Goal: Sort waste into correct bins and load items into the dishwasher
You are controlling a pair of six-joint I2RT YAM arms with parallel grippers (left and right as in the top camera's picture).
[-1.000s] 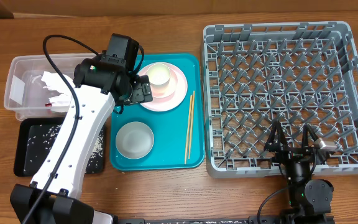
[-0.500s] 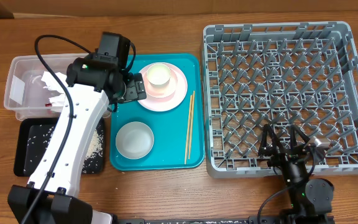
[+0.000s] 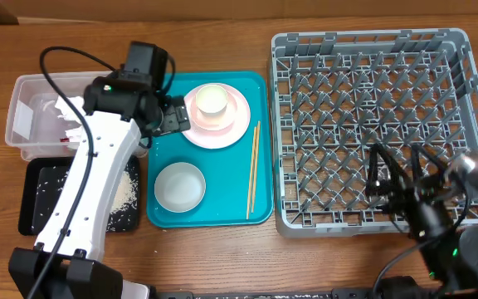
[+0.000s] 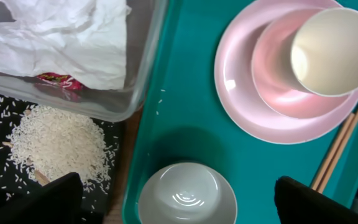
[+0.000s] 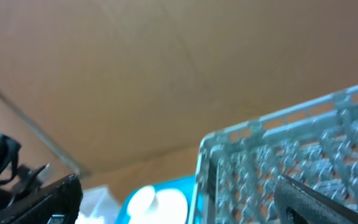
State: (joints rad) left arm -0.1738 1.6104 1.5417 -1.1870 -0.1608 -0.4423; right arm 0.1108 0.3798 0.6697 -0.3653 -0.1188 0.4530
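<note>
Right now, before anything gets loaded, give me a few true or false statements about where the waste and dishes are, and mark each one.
1. The dish rack holds no dishes. True.
2. The chopsticks lie in the dish rack. False: they lie on the teal tray, right of the pink plate.
3. The tissue sits in the clear tub. True.
4. The rice is piled on the pink plate. False: it is in the black tray.
5. Both grippers are shut. False: the left gripper and right gripper stand open, holding nothing.
</note>
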